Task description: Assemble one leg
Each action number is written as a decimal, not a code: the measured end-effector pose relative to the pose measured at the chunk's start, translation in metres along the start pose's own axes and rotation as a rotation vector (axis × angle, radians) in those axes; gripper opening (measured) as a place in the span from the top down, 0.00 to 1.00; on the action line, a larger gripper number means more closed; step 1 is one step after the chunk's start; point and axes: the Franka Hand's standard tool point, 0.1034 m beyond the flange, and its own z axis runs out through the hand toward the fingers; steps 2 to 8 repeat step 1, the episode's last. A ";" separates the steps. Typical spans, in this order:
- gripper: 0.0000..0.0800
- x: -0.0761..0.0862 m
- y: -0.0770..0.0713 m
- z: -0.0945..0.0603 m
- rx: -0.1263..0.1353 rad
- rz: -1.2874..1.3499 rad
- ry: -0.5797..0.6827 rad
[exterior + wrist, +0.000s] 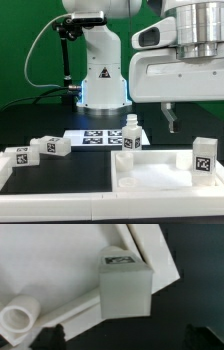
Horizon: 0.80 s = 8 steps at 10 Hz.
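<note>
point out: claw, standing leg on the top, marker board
claw (169, 121): exterior view, gap between fingertips.
leg (129, 133): exterior view, its side face.
marker board (100, 138): exterior view, tagged upper face.

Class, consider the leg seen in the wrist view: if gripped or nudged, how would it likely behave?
The leg looks like a solid block, so it is probably stiff. Its flat faces suggest it would slide or topple, not roll. Smooth plastic might slip slightly in the end effector.
</note>
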 end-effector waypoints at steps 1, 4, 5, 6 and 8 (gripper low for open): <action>0.19 0.000 0.000 0.000 0.000 0.000 0.000; 0.19 0.000 0.000 0.000 0.000 0.000 0.000; 0.19 0.000 0.000 0.000 0.000 0.000 0.000; 0.19 0.000 0.000 0.000 0.000 0.000 0.000; 0.19 0.000 0.000 0.000 0.000 0.000 0.000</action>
